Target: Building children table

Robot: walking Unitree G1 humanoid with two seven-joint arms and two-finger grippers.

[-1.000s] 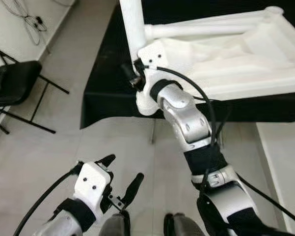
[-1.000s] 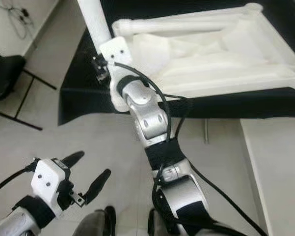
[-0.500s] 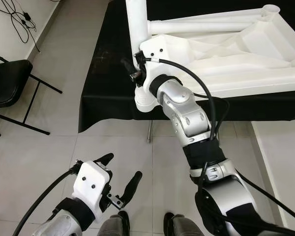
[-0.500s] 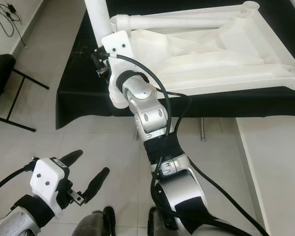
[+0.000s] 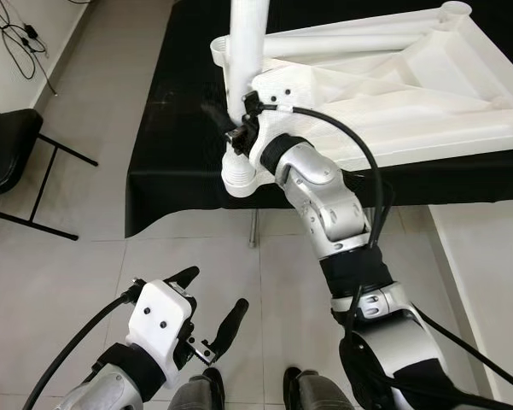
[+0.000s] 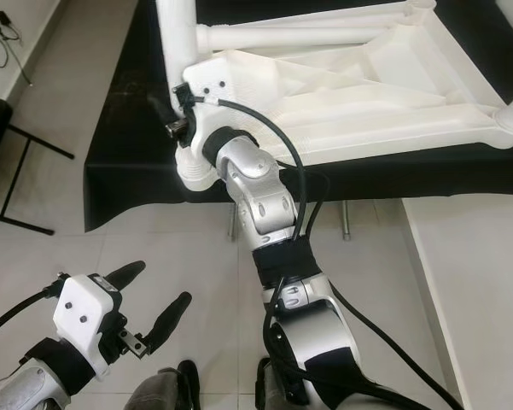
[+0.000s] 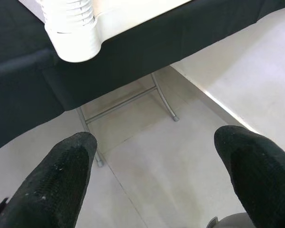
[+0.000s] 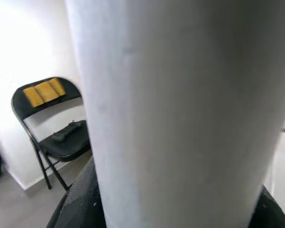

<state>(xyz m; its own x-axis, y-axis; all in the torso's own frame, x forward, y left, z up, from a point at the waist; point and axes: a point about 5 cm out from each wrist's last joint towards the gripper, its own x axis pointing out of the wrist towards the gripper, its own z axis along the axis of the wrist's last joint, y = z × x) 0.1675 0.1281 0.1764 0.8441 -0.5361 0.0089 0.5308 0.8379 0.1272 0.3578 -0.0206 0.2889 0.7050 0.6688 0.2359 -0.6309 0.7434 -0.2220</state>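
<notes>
Left eye view: the right gripper (image 5: 230, 128) is clamped on a white table leg (image 5: 246, 51), its black fingers pressing the tube from both sides just above the ribbed foot (image 5: 238, 175). The right arm (image 5: 324, 201) reaches up and forward from the shoulder, bent at the elbow, wrist turned toward the leg. The leg stands upright at the near left corner of the upturned white children's table (image 5: 393, 85), which lies on a table draped in black cloth (image 5: 175, 154). The left gripper (image 5: 212, 303) hangs low over the tiled floor (image 5: 85, 273), fingers spread wide and holding nothing. A black folding chair (image 5: 8, 158) stands well apart at the left.
</notes>
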